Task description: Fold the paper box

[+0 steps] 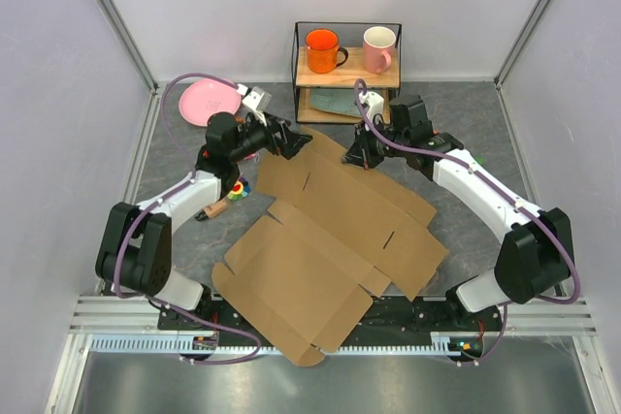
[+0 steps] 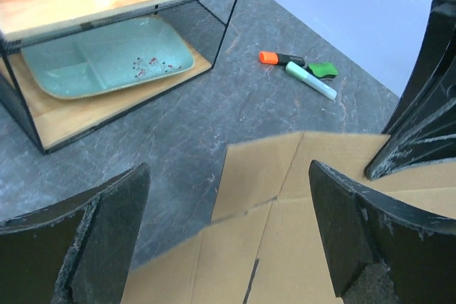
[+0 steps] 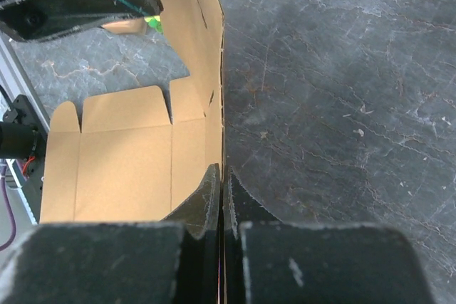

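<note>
Paper box (image 1: 330, 239) of plain brown corrugated cardboard lies unfolded as a flat, creased and slotted sheet on the grey surface (image 1: 466, 113). It runs diagonally from the near edge between the two arm bases toward the far middle. Most of it lies flat, but the far edge is raised.

The right gripper (image 1: 361, 157) is at that far edge. In the right wrist view its jaws are closed on the cardboard, with the thin edge of the sheet (image 3: 214, 69) running straight in between them and a flap standing up on edge from the surface. The rest of the paper box lies flat to the left in that view.

The left gripper (image 1: 296, 143) is at the far left corner of the sheet with its jaws wide apart and nothing between them. In its wrist view the corner flaps (image 2: 299, 233) lie below the two black fingers (image 2: 107, 233), and whether they touch the cardboard cannot be told.

Behind the box stands a wire shelf rack (image 1: 349, 67) with an orange mug (image 1: 321, 49) and a pink mug (image 1: 378, 48) on top. A pale teal divided plate (image 2: 107, 58) sits on its lower board. A pink plate (image 1: 210, 101) rests at the far left, and some highlighter pens (image 2: 299, 70) lie on the surface beyond the box.
</note>
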`<state>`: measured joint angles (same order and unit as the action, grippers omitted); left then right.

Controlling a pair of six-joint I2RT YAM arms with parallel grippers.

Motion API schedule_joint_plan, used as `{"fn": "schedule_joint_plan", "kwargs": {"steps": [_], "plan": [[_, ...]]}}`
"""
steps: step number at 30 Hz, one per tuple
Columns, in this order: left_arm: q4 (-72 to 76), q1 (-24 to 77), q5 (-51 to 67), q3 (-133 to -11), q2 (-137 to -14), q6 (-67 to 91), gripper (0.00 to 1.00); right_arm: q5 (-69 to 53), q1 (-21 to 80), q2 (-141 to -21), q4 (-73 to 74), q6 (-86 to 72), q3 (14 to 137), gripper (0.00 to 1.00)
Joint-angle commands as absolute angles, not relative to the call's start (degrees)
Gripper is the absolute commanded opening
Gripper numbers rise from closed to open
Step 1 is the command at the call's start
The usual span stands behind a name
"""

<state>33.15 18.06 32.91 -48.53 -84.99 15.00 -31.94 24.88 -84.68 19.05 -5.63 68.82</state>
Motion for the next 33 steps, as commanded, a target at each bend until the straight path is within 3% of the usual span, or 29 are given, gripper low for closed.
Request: {"fn": "schedule_joint_plan", "kwargs": {"steps": [1,5,9,14,20,26,33], "plan": [[34.0,17.9,36.7,-54.0,-88.6,14.8,0.98,-30.2,25.4,-83.5,19.7,-4.0,68.7,0.0],[36.8,17.9,39.9,-53.4,-90.5,17.7,0.89,-29.4,25.7,-83.3,19.8,-3.9,68.6,0.0],[37.2,18.1,43.4,-52.8,-91.5,19.0,0.66,-28.4,25.8,-83.8,19.6,-3.8,68.6,0.0],[36.0,19.0,43.4,-51.0,-89.9,17.6,0.49,-26.6,25.8,-83.2,19.5,-4.1,68.6,0.0],[35.6,20.9,43.1,-49.5,-88.0,19.3,0.2,-20.1,27.4,-81.9,19.4,-3.4,68.2,0.0],[35.2,23.8,38.5,-44.8,-84.0,19.9,0.08,-10.3,31.2,-79.9,19.0,-0.9,67.6,0.0],[35.9,33.6,21.3,-38.5,-80.0,19.8,0.05,6.0,37.2,-76.1,10.7,2.5,60.2,0.0]]}}
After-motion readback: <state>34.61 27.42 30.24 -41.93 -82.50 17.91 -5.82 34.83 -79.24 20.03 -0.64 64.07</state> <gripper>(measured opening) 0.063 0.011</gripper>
